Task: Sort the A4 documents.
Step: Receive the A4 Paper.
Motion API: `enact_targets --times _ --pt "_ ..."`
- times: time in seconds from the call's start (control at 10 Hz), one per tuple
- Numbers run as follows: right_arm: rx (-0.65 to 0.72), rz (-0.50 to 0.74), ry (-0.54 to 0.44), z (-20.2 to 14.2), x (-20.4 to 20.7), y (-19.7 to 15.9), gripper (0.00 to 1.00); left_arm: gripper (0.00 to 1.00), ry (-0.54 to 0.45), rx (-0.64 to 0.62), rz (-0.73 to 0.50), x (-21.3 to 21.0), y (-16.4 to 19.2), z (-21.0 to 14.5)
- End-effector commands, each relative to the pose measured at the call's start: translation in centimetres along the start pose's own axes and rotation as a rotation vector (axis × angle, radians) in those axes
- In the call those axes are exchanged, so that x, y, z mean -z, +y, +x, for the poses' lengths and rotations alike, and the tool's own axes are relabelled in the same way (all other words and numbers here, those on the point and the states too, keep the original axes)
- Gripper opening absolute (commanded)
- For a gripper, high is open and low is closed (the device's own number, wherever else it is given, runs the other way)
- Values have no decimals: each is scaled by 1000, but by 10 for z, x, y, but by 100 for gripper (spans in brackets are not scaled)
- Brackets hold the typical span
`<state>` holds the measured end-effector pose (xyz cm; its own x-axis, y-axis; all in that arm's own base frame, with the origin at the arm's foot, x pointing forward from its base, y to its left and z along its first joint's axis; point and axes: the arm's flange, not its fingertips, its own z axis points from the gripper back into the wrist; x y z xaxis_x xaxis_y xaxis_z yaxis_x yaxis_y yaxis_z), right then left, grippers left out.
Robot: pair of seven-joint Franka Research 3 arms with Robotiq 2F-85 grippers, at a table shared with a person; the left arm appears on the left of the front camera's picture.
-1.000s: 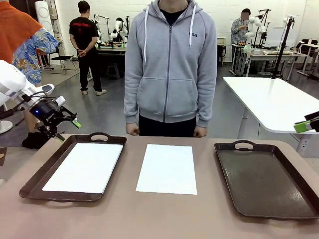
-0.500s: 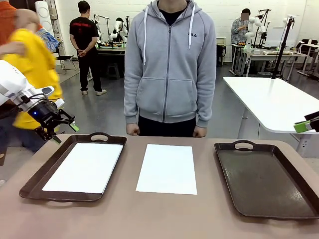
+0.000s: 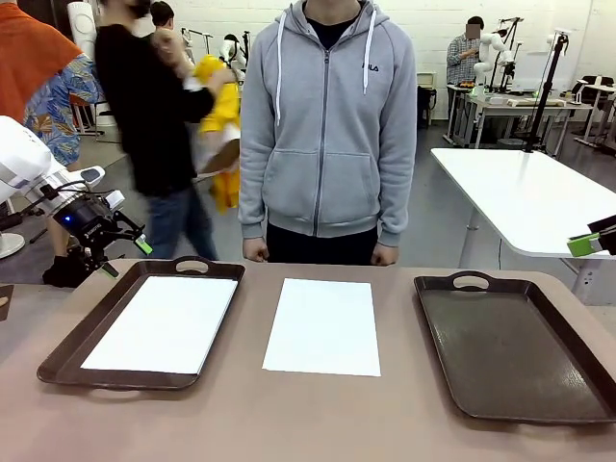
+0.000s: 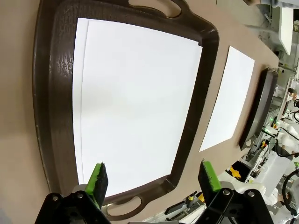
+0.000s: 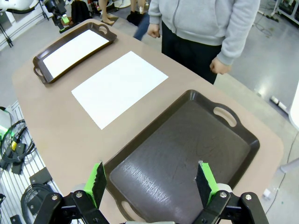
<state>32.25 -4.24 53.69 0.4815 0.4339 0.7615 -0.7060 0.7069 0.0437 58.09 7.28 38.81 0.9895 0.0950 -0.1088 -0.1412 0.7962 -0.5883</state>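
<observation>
Leftward, a dark brown handled tray holds white A4 paper sheets; the left wrist view separates two. The left gripper and right gripper gape.

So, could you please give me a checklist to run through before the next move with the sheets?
1. Left tool open, empty: ok.
2. Right tool open, empty: ok.
3. Loose sheet flat on table, between left tray and right tray: ok.
4. Right tray empty: ok.
5. Person's hands clear of loose sheet: ok.
6. Loose sheet single: cannot tell.
</observation>
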Motion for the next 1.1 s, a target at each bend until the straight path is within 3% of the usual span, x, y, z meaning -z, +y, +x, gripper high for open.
enact_targets --times 0.0,0.1,0.2,0.4,0.6,0.8,0.9,1.0 --pt "-1 20 -11 -1 2 -1 100 100 2 -14 16 -1 -2 0" --pt "-1 20 -11 -1 2 -1 100 100 0 0 0 0 0 0" --pt "-1 20 -11 -1 2 -1 100 100 -35 81 130 -8 -20 -7" --pt "-1 20 -11 -1 2 -1 100 100 -195 283 228 -57 -60 -41" --pt "-1 20 -11 -1 2 -1 100 100 -318 452 180 -98 -74 -74" --pt "-1 20 -11 -1 2 -1 100 100 -545 664 132 -140 -107 -114" --pt "-1 20 -11 -1 2 -1 100 100 -590 829 90 -148 -125 -128" --pt "-1 20 -11 -1 2 -1 100 100 -560 995 9 -150 -132 -137"
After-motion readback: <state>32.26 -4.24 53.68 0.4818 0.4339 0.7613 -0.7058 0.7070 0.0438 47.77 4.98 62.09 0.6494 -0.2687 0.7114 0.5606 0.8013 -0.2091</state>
